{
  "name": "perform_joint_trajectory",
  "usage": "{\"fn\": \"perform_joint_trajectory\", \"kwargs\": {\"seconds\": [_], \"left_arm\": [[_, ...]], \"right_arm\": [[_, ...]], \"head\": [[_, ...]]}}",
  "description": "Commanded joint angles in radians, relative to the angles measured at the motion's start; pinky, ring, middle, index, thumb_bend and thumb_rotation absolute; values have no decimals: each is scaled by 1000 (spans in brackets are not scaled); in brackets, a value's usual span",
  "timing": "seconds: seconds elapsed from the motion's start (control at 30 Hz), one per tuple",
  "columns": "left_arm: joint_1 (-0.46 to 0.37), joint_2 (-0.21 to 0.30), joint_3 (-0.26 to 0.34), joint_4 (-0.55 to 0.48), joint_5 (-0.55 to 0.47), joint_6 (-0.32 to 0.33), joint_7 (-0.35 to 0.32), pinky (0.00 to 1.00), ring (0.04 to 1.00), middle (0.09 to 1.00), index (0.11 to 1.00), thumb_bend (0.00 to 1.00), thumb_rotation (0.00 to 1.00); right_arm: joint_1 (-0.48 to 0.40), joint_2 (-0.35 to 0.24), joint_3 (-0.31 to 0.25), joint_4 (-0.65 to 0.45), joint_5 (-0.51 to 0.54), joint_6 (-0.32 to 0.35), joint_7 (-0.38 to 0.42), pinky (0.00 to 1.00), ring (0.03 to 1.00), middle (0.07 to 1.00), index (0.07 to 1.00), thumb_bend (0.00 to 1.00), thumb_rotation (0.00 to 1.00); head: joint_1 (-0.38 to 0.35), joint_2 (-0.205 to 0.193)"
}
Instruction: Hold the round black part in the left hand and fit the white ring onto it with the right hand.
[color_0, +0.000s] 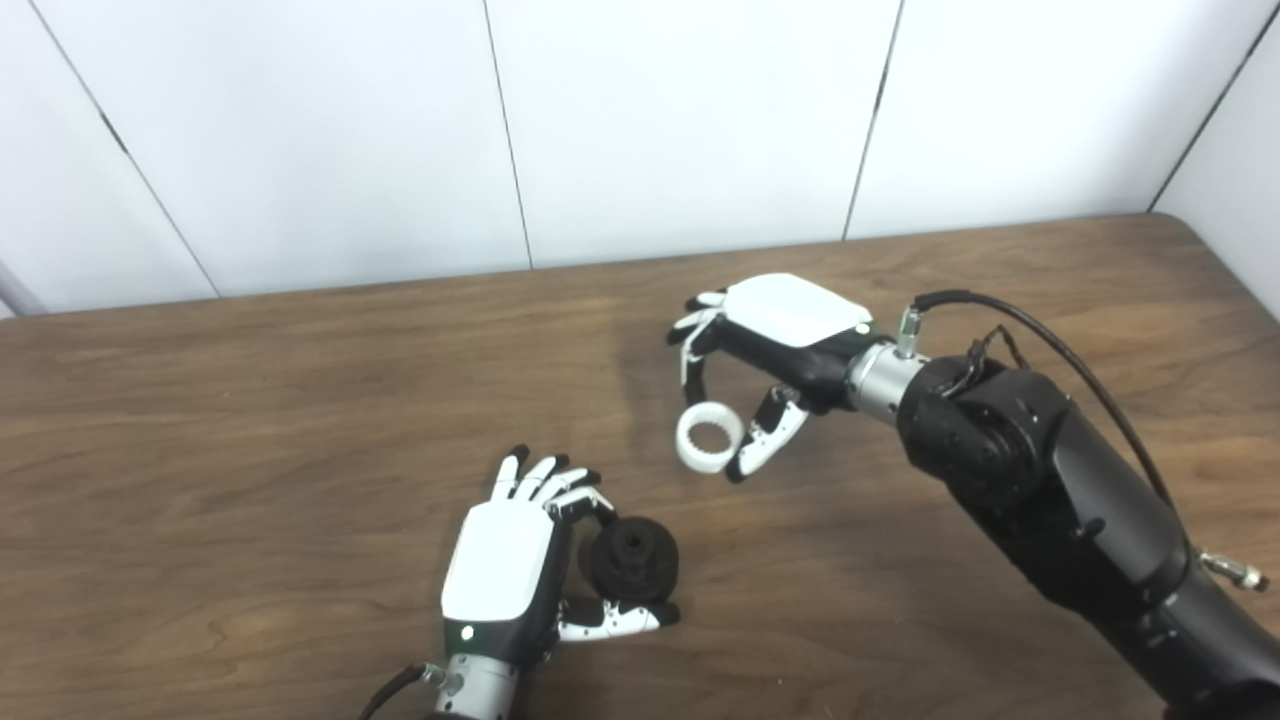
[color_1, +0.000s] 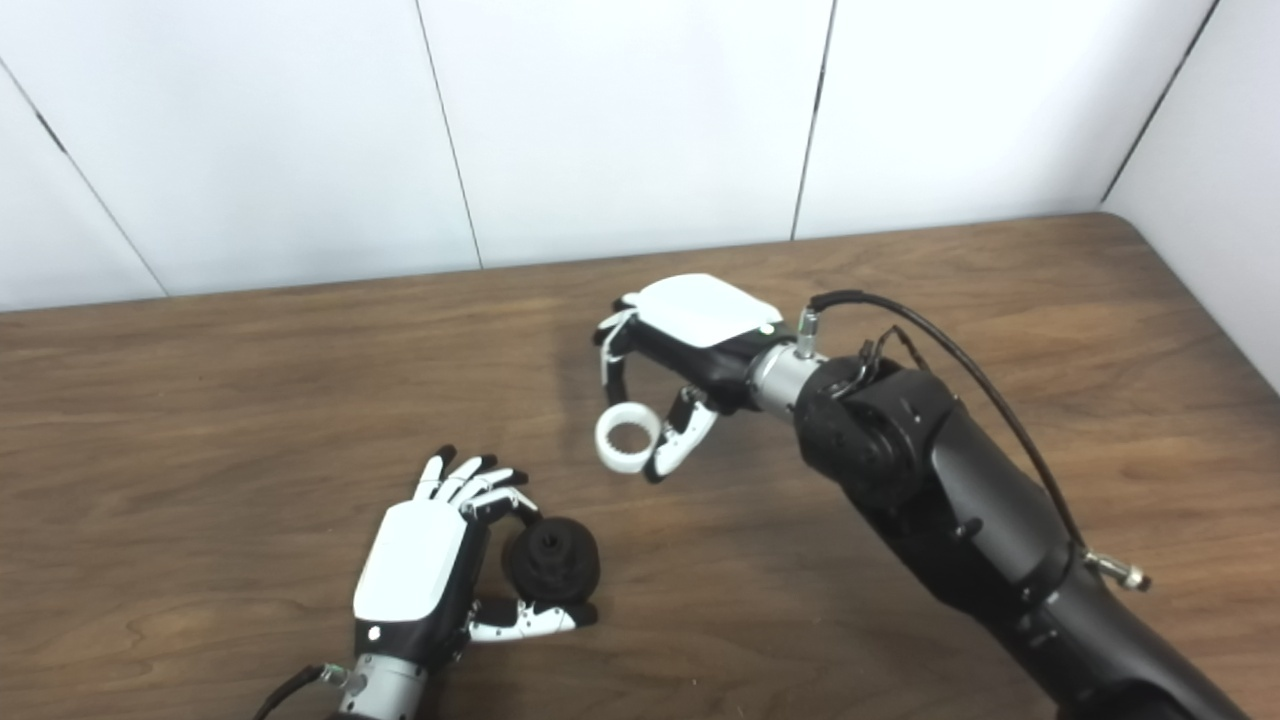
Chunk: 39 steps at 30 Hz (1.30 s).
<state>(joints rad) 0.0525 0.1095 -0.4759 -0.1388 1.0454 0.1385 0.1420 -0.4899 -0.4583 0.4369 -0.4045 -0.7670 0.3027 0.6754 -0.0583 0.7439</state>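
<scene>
The left hand (color_0: 510, 575) gripped the round black part (color_0: 633, 558) between thumb and fingers, the part at its three o'clock, low over the wooden table (color_0: 250, 420). The right hand (color_0: 770, 350) pinched the white ring (color_0: 709, 437), which hung at its seven o'clock, apart from the black part and at that part's one o'clock.

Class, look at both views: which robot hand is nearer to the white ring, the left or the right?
Right. The right robot hand holds the white ring in its fingertips. The left robot hand is apart from it, nearer the camera, gripping the round black part.
</scene>
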Motion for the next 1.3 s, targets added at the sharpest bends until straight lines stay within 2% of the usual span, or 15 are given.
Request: {"fn": "perform_joint_trajectory", "kwargs": {"seconds": [0.0, 0.4, 0.87, 1.27], "left_arm": [[19, 9, -17, 17, 32, 24, -60, 1000, 890, 792, 484, 522, 55], [2, 1, -21, -7, 43, 55, -99, 1000, 892, 792, 485, 521, 56], [-2, -8, -20, -14, 48, 67, -107, 1000, 892, 792, 484, 523, 56], [-7, -12, -16, -1, 47, 61, -93, 1000, 888, 787, 484, 524, 56]], "right_arm": [[-24, -2, -13, -45, -11, -26, 3, 964, 950, 855, 483, 524, 133], [-12, 29, -12, -69, -20, -49, 54, 990, 948, 851, 483, 525, 133], [-4, 60, 9, -60, -37, -56, 98, 983, 966, 857, 483, 525, 135], [-3, 86, 22, -31, -39, -92, 92, 990, 967, 857, 483, 525, 137]], "head": [[2, 6], [31, 71], [42, 99], [53, 108]]}}
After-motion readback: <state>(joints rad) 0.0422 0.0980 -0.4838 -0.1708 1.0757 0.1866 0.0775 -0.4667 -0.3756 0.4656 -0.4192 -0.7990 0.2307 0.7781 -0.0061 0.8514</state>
